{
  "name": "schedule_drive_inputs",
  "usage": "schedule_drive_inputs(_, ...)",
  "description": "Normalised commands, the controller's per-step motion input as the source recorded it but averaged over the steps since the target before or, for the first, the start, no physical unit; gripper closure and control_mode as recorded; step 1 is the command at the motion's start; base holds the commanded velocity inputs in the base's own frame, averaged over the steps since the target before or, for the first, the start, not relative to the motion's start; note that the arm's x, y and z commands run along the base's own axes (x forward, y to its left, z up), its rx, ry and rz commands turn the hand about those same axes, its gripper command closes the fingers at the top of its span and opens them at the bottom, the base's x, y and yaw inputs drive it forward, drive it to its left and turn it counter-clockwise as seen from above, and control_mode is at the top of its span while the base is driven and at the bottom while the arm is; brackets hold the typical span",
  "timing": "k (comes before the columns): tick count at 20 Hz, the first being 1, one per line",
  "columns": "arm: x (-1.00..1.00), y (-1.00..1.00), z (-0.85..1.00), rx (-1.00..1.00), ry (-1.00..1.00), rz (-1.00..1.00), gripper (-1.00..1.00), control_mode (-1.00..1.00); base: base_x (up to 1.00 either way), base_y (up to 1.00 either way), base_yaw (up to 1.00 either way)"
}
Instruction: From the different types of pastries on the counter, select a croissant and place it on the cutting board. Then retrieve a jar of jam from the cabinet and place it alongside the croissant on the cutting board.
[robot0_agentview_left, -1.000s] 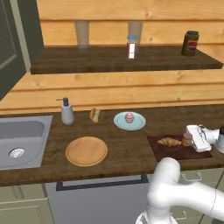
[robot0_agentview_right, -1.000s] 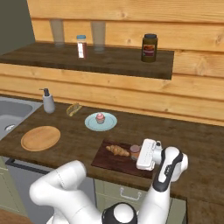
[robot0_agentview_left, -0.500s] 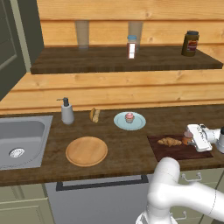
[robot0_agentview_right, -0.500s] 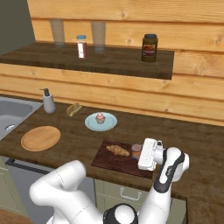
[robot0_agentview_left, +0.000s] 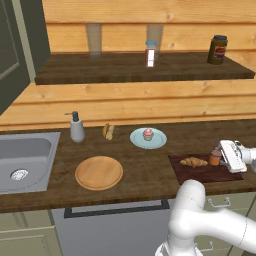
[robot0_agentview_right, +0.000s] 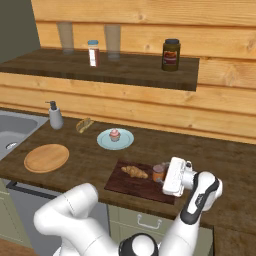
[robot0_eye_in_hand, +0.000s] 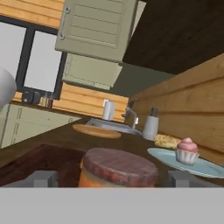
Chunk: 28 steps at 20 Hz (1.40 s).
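Observation:
A croissant lies on the dark rectangular cutting board at the counter's right front. Just right of it on the same board stands a small jam jar with a reddish-brown lid. My gripper reaches in level from the right, open. In the hand view the jar stands between my fingertips, with a gap on each side.
A blue plate with a cupcake and a filled pastry sit near the back wall. A round wooden board, a soap dispenser and a sink lie to the left. A dark jar stands on the shelf.
My jaws have spread apart and let go of the jam jar, which now stands on the board beside the croissant. The hand has moved slightly to the right.

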Motion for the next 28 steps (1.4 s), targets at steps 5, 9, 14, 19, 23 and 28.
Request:
schedule_drive_inputs(5, -0.32, -0.01, 0.54, 0.13, -0.06, -0.04, -1.00, -1.00, 0.00, 0.00, 0.00)
schedule_drive_inputs(9, -0.47, 0.01, 0.85, 0.07, -0.01, -0.13, -1.00, -1.00, 0.00, 0.00, 0.00)
schedule_drive_inputs(14, -0.50, 0.43, 0.98, 0.01, 0.02, -0.27, -1.00, -1.00, 0.00, 0.00, 0.00)
schedule_drive_inputs(19, -0.33, 0.90, 1.00, -0.10, 0.00, -0.13, -1.00, -1.00, 0.00, 0.00, 0.00)
schedule_drive_inputs(23, -0.45, 0.97, 0.99, -0.08, 0.14, -0.04, -1.00, -1.00, 0.00, 0.00, 0.00)
schedule_drive_inputs(28, -0.74, 0.99, 0.71, -0.04, 0.30, -0.10, -1.00, -1.00, 0.00, 0.00, 0.00)
